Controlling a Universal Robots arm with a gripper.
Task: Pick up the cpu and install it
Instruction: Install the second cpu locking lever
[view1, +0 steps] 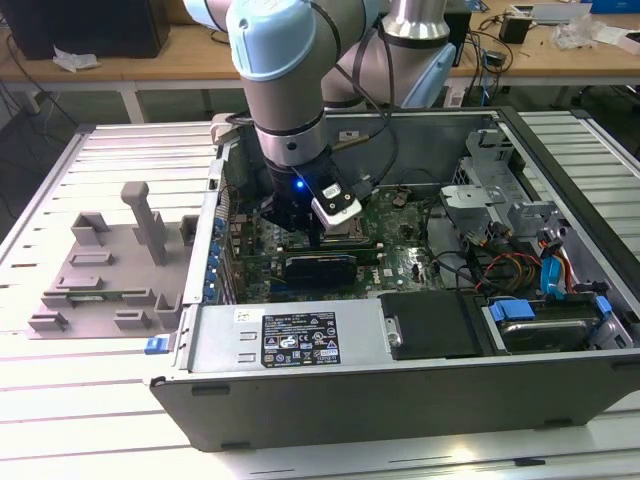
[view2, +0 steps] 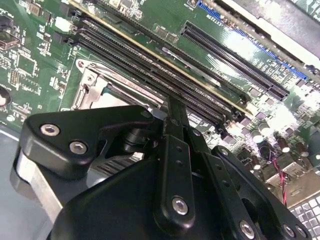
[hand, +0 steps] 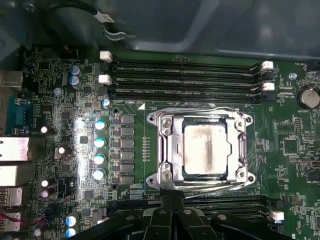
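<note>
The cpu (hand: 207, 150), a silvery square chip with a smudged top, lies flat inside the metal-framed socket (hand: 164, 150) on the green motherboard. In the first wrist view my gripper (hand: 172, 194) is shut, its black fingers pressed together with nothing between them, their tips at the socket frame's edge beside the cpu. The second wrist view shows the same closed fingers (view2: 176, 115) pointing down at the board next to the socket's silver frame (view2: 92, 85). In the exterior view the gripper (view1: 300, 225) reaches down into the open computer case, over the motherboard.
Long black memory slots (hand: 185, 80) run along two opposite sides of the socket. The case walls (view1: 400, 390) surround the board. A drive cage and cables (view1: 500, 260) fill the exterior view's right. A grey moulded tray (view1: 100, 280) lies on the table at the exterior view's left.
</note>
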